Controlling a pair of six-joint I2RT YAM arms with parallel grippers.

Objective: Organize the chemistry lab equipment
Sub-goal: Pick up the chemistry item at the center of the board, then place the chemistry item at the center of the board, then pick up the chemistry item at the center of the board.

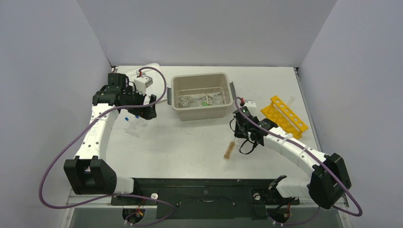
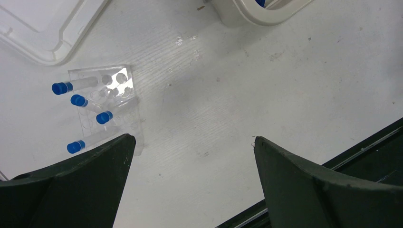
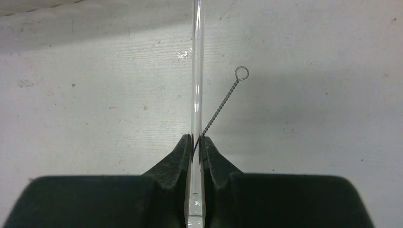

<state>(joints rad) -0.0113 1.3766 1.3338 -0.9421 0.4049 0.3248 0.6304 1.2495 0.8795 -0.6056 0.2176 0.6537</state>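
Progress looks partial to me. The large beige plastic tub point(image 1: 202, 114) sits open at the back of the white bench point(image 1: 190, 152), with its white lid point(image 1: 151, 70) lying off to its left. Inside it you can see clear glassware and metal tweezers point(image 1: 192, 100) already jumbled together, with something green among them.

Four blue-capped clear tubes point(image 2: 78, 100) sit in or across a clear plastic rack point(image 2: 121, 83) on the bench; I cannot tell which. They are near your left hand point(image 2: 191, 138), whose dark fingers stand wide apart and hold nothing. The yellow plastic tube rack point(image 1: 287, 114) on the right shows a row of round holes, nearly all unfilled. What looks like one clear tube stands at its far end, though it is too faint to be sure.

Your right hand point(image 3: 195, 140) is pinched tight on a thin clear glass rod point(image 3: 196, 71), smooth and straight, which runs away from the fingertips over the bench. The brown-bristled wire brush point(image 1: 230, 148) is right by that hand. Its twisted wire stem, ending in a small loop point(image 3: 242, 72), slants into the same pinch, and I cannot tell whether it is caught too.

As I judge it, you have the rod, the brush and the tubes left to place. Expect the glass to be slick and brittle, the wire springy and the bristles soft.
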